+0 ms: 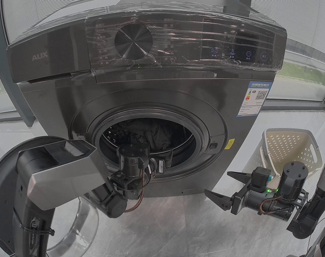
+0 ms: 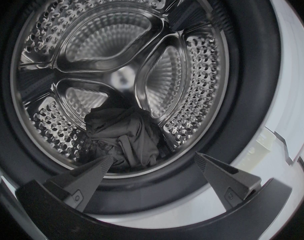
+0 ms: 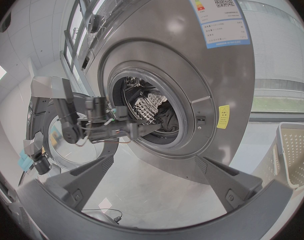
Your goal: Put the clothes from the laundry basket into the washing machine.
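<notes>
The grey washing machine (image 1: 141,90) stands with its round door (image 1: 76,222) swung open to the left. A heap of dark clothes (image 2: 125,137) lies at the bottom of the steel drum (image 2: 118,67); from the head view the clothes (image 1: 151,132) show through the opening. My left gripper (image 2: 152,164) is open and holds nothing, right at the drum's mouth just short of the heap. My right gripper (image 1: 219,184) is open with nothing in it, low above the floor between the machine's front and the laundry basket (image 1: 291,150).
The beige perforated basket (image 3: 292,157) leans on the floor right of the machine, its inner walls bare. The open door (image 3: 68,144) and my left arm (image 3: 102,124) take up the space at the machine's lower left. Glossy floor (image 1: 176,225) lies in front.
</notes>
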